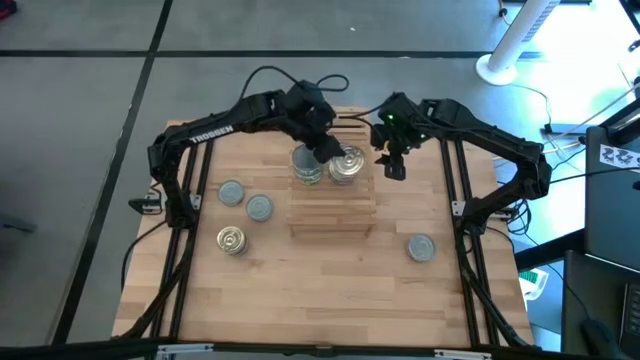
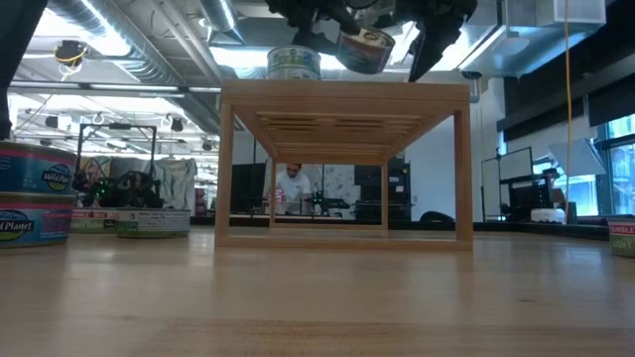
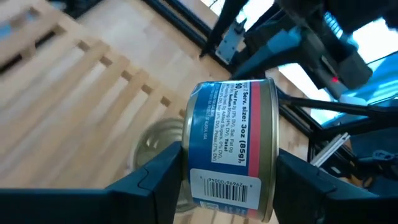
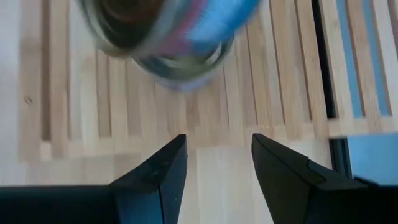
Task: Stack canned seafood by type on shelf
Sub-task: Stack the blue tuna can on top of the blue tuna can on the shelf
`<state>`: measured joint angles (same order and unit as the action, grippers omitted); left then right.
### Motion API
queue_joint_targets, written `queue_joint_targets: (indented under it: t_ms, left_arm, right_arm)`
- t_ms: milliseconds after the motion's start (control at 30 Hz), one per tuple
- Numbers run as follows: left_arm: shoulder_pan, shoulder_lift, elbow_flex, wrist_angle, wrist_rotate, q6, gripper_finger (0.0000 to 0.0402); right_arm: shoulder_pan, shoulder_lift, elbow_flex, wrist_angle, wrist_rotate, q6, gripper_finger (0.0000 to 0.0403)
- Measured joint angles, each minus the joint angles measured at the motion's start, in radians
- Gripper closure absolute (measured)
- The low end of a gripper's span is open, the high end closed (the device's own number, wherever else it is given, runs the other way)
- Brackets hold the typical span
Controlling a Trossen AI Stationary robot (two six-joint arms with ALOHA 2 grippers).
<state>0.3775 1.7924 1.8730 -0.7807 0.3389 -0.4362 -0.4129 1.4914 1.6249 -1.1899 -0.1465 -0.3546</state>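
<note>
In the high view, the slatted shelf is taken as the landmark: the left end effector is seen over its far edge, with a tin standing on the shelf top and a golden-topped one held beside it. The right end effector is held off the shelf's far right corner, just beside that golden tin. Two grey-topped tins and a golden tin lie on the counter to the left of the shelf, and one grey tin lies to its right. In the low view, one tin is seen resting on the shelf top, while a second is held tilted just above it. In the left wrist view, a blue-labelled tin is shown pinched between the left fingers, tilted so that its flat faces point mostly up and down. In the right wrist view, the right fingers are seen spread and empty. The held tin is judged to need levelling over the tin below it; the left arm is the nearer.
</note>
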Motion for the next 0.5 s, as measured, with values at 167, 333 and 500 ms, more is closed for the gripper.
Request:
queue_joint_targets:
  t_ms: [167, 333, 500]
  left_arm:
    - [0.025, 0.006, 0.000, -0.002, 0.052, 0.046, 0.0209]
    - [0.031, 0.026, 0.000, -0.012, 0.106, 0.050, 0.0208]
    - [0.030, 0.025, 0.000, -0.022, 0.133, 0.072, 0.0208]
  right_arm:
    - [0.000, 0.000, 0.000, 0.074, -0.032, 0.001, 0.0221]
    - [0.000, 0.000, 0.000, 0.073, -0.020, 0.001, 0.0221]
    - [0.000, 0.000, 0.000, 0.076, -0.003, 0.001, 0.0221]
